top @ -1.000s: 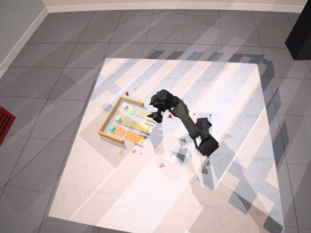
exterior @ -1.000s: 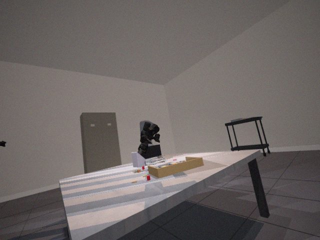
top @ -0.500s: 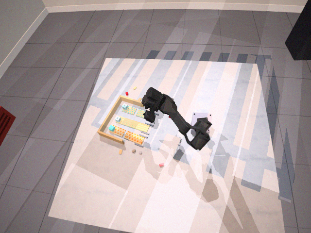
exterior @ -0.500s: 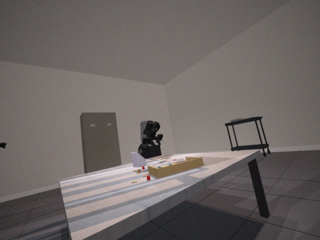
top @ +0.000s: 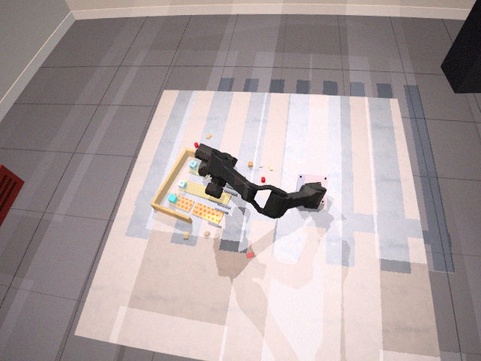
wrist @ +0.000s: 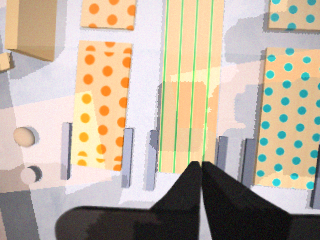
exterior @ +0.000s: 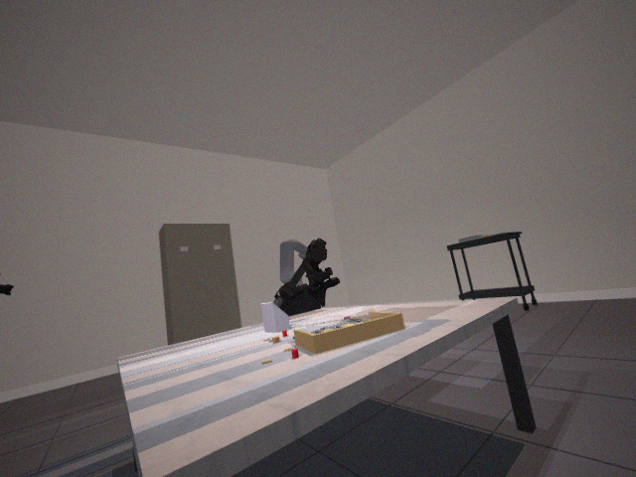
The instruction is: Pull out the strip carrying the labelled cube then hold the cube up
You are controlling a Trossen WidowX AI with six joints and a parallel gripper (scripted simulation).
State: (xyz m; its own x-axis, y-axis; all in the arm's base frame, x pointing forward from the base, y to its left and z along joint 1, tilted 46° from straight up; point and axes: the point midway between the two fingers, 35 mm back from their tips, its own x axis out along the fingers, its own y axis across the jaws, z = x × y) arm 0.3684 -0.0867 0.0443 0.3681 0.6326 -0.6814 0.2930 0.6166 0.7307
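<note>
A striped strip shows no break in the part in view. A pale cube is on its far end; its label is too small to read. The orange-dotted strip is in two pieces with a gap; a plain teal cube is on its far piece. The teal-dotted strip also has a gap, and another pale cube is at its far end. My gripper is shut and empty, its tips together over the striped strip's near end; their height above it is unclear.
A wooden frame surrounds the strips' far ends. Grey rails flank their near ends. Red cylinders, an orange block, a red block and a tan round piece lie outside.
</note>
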